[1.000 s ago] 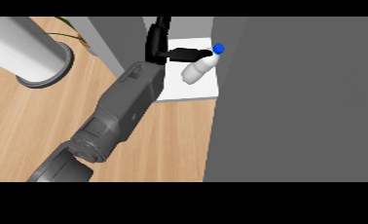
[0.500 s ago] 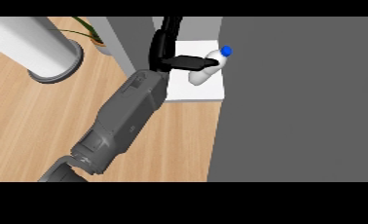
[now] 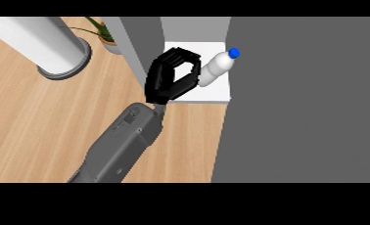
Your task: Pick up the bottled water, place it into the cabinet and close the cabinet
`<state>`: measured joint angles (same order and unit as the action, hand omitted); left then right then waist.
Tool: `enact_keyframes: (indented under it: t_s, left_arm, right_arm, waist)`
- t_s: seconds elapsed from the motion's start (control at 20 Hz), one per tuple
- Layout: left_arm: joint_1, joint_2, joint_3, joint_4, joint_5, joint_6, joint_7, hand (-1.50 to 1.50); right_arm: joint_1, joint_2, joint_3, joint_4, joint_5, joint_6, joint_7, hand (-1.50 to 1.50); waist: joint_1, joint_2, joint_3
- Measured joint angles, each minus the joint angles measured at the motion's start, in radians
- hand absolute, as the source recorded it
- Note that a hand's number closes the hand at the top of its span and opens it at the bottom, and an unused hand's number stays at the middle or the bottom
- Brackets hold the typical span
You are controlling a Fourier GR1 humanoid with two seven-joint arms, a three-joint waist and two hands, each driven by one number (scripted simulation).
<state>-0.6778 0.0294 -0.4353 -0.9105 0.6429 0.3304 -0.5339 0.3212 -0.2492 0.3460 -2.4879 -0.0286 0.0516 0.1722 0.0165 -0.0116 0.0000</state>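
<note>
One arm only is shown, judged to be the left: its grey forearm [image 3: 119,148] comes in from the near left over the wooden floor [image 3: 51,111], and no right hand is seen. Little room is left around the left hand [image 3: 172,75], which is held at the near left of the white cabinet shelf [image 3: 206,97] with its fingers curled into a ring. Nothing is seen inside that ring. The bottled water [image 3: 215,67] lies just right of it on the shelf, blue cap pointing far and right, and is touched at its lower end by the fingertips. It is not pinched. The main risk is judged to lie in the withdrawal: if the curled fingers were dragged past the bottle's base, it could be pulled toward the shelf's near edge, which lies close behind it. The shelf is hemmed in by a grey cabinet wall [image 3: 141,38] on the left and a large grey panel [image 3: 296,97] on the right, possibly the door, so a sideways move would be blocked on both sides. Open room is offered only toward the near left, back over the floor. Farther left, a white cylinder [image 3: 43,43] and a small plant [image 3: 104,35] stand well apart from that path.
</note>
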Motion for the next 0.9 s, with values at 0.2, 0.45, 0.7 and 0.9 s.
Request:
enact_keyframes:
  t_s: [0.2,0.45,0.7,0.9]
  left_arm:
    - [0.138,0.052,-0.049,-0.173,-0.019,0.022,0.045,1.50]
    - [0.341,0.146,-0.099,-0.421,-0.047,0.050,0.072,1.50]
    - [0.526,0.234,-0.110,-0.625,-0.070,0.061,0.073,1.50]
    - [0.642,0.298,-0.103,-0.741,-0.081,0.049,0.067,1.50]
  right_arm:
    - [-0.030,-0.050,0.038,0.003,0.009,0.042,0.049,1.50]
    - [-0.054,-0.073,0.123,0.001,0.014,0.069,0.134,1.50]
    - [-0.067,-0.029,0.242,0.006,0.025,0.049,0.199,1.50]
    - [-0.134,0.013,0.306,0.010,0.041,0.017,0.298,1.50]
  waist:
    - [0.007,-0.001,0.000]
    - [0.008,0.000,-0.001]
    - [-0.001,0.004,-0.001]
    - [-0.003,0.005,-0.001]
